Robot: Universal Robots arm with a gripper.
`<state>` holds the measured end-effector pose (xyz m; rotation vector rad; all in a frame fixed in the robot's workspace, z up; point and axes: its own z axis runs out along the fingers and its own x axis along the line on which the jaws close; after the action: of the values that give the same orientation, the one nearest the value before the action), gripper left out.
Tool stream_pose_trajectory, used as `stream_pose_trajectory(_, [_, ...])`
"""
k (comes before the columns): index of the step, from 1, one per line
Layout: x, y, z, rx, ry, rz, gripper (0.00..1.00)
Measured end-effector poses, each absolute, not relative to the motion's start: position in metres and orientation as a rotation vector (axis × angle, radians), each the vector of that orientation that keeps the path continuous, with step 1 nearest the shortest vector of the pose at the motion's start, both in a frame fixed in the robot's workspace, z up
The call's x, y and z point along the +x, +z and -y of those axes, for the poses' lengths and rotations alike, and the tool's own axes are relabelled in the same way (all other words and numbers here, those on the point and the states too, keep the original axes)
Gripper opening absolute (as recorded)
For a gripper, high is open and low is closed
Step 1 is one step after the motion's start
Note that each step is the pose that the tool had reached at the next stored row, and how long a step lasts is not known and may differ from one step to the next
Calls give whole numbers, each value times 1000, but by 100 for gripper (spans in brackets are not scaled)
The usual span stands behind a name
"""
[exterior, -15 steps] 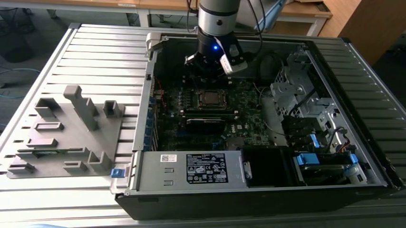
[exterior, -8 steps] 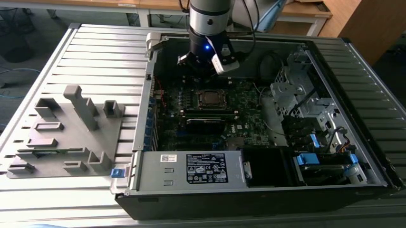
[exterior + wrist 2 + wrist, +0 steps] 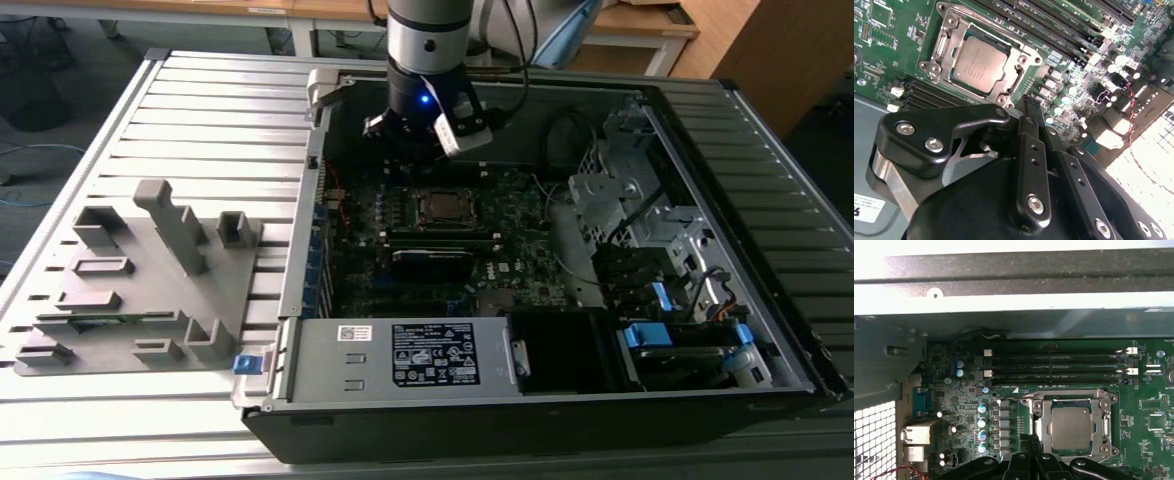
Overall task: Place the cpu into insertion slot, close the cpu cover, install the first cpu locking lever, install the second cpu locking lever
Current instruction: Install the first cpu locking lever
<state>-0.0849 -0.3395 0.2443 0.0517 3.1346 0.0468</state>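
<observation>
Two of the four steps look done, judging by how things lie. Across the exterior view from its left, a grey fixture (image 3: 147, 280) sits near the left edge of the slatted desk (image 3: 214, 110). The open computer case (image 3: 561, 425) takes the middle and right, with the motherboard (image 3: 514, 225) flat inside it and a drive cage (image 3: 667, 220) at the case's right edge.

The cpu (image 3: 979, 62) lies near the middle of the motherboard, seated level in the insertion slot (image 3: 1095, 425). It is a small flat square with a dull silver-beige face and faint print. The cpu cover (image 3: 1074, 399) lies down around it as a thin silvery frame, with the chip showing through its window.

In the second wrist view the pincer (image 3: 1030, 102) has its fingers drawn together to one narrow tip, with nothing between them. It hovers just beside the socket, not touching it.

I judge the step in hand to be the first lever. A silvery locking lever (image 3: 1105, 424) runs along one edge of the frame, but I cannot tell whether it is latched. Pressing it home would call for a precise push on a thin bar, keeping clear of the capacitors (image 3: 983, 420) on one side and the memory slots (image 3: 1054, 365) on another.
</observation>
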Motion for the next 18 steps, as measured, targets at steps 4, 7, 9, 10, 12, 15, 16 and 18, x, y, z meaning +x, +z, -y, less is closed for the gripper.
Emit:
stream_pose_trajectory(4, [-85, 245, 340, 52, 46, -3135, 11])
stream_pose_trajectory(7, [-85, 249, 340, 52, 47, -3135, 11])
stream_pose_trajectory(9, [-85, 252, 340, 52, 47, -3135, 11])
stream_pose_trajectory(10, [-85, 254, 340, 52, 47, -3135, 11])
stream_pose_trajectory(12, [-85, 258, 340, 52, 47, -3135, 11])
stream_pose_trajectory(15, [-85, 261, 340, 52, 47, -3135, 11])
stream_pose_trajectory(16, [-85, 261, 340, 52, 47, -3134, 11])
stream_pose_trajectory(18, [-87, 261, 340, 52, 47, -3133, 11])
